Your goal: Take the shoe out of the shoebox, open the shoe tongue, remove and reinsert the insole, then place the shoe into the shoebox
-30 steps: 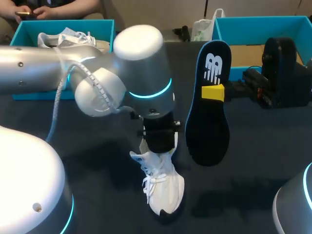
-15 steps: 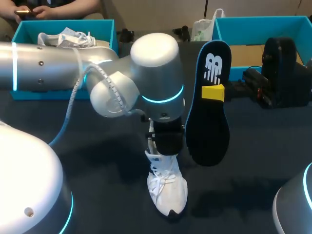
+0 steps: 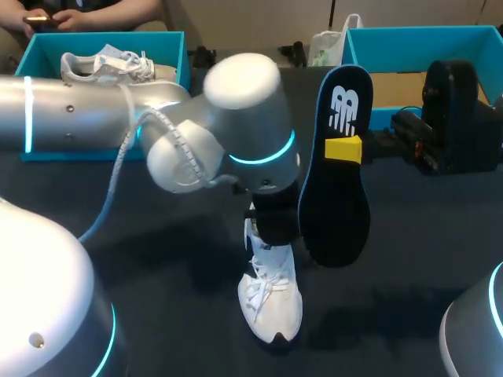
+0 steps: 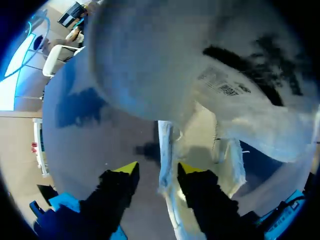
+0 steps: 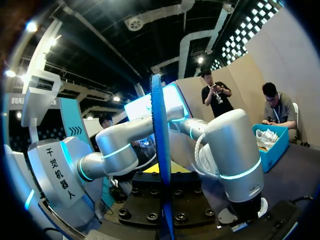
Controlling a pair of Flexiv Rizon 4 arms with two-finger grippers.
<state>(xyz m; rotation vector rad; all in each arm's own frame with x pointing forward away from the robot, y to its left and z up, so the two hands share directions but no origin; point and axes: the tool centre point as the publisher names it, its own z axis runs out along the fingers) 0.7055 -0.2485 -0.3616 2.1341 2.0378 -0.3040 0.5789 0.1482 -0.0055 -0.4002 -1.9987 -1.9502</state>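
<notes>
One white shoe (image 3: 271,306) lies on the dark table (image 3: 424,259), near the middle of its front edge. Its toe points to that edge and its laces are on top. The left claw (image 4: 157,170) comes down on the heel end of the shoe, right at the hole where a foot goes in. In the left wrist view its two yellow tips stand a little apart, and a thin white edge of the shoe runs up between them. One tip looks to be inside the shoe and the other outside. They do not both press on the edge, so this claw is open and holds nothing. The big silver left arm (image 3: 78,110) reaches in from the left edge of the table and hides the back of the shoe in the head view. Just beside the shoe, toward the right edge, the dark insole (image 3: 334,196) is held up in the air. It stands tall and has a white mark near its top end. The right claw (image 3: 343,149) is closed on the upper half of the insole. One yellow tip shows on the front face and the other is hidden behind. In the right wrist view the insole shows only as a thin blue strip, seen from its edge. A blue shoebox (image 3: 38,53) sits at the back left corner of the table with a second white shoe (image 3: 106,64) inside it. Another blue shoebox (image 3: 424,33) sits at the back right corner.
</notes>
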